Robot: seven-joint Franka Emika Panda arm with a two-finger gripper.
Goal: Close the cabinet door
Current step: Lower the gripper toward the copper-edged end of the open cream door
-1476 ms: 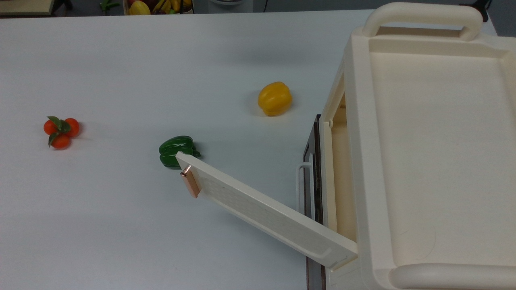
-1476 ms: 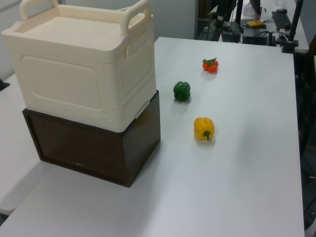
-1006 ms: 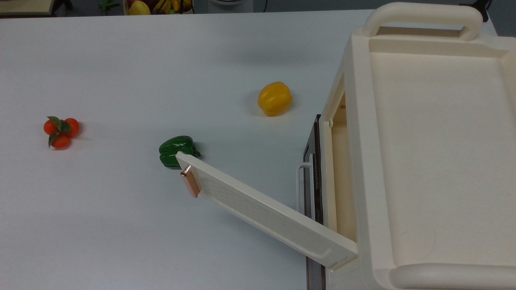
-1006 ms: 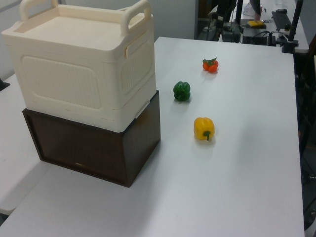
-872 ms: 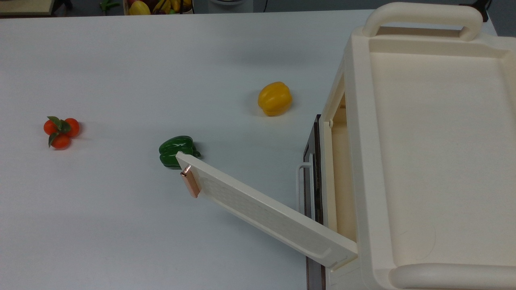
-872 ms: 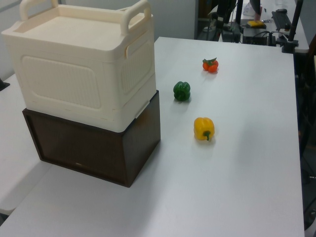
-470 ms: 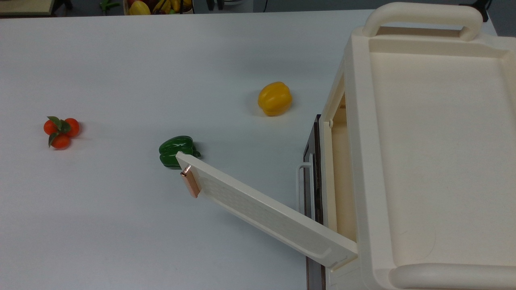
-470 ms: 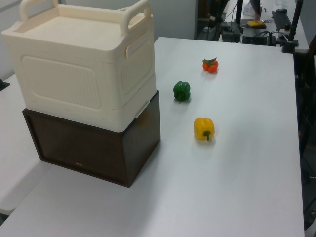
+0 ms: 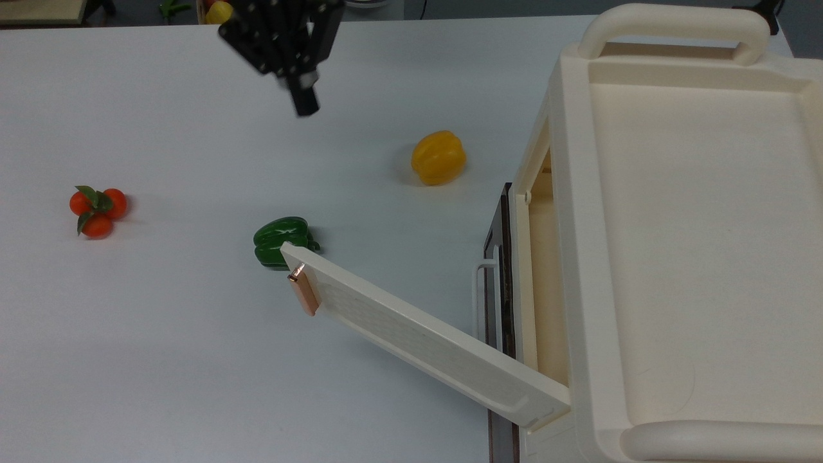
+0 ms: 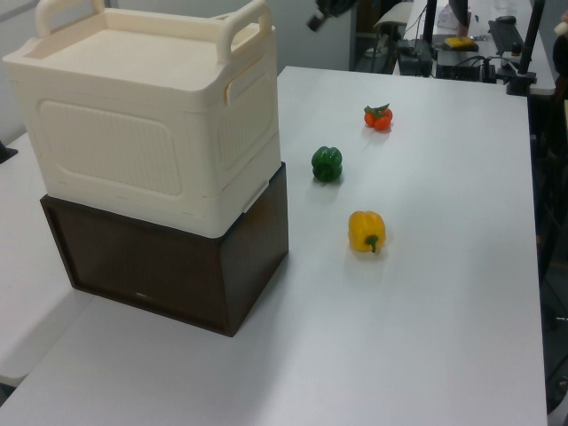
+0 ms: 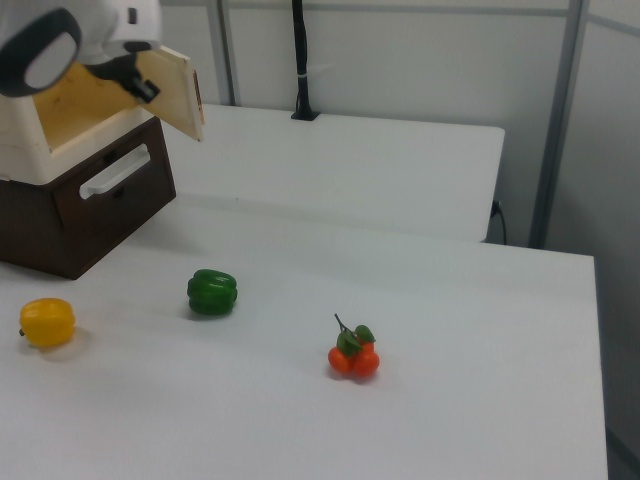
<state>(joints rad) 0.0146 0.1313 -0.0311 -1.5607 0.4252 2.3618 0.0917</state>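
The jaws stand together; the black gripper point(image 9: 302, 96) hangs above the white table point(image 9: 161, 360). Well below it in the top view, the cabinet door point(image 9: 418, 337) stands swung wide open from the cream cabinet point(image 9: 694, 257), its copper handle point(image 9: 303, 289) beside a green pepper point(image 9: 278, 239).

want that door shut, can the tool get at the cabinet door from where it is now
Probably yes. The tool hangs above bare table, and the cabinet door stands wide open with nothing between them; the green pepper sits low beneath its free edge.
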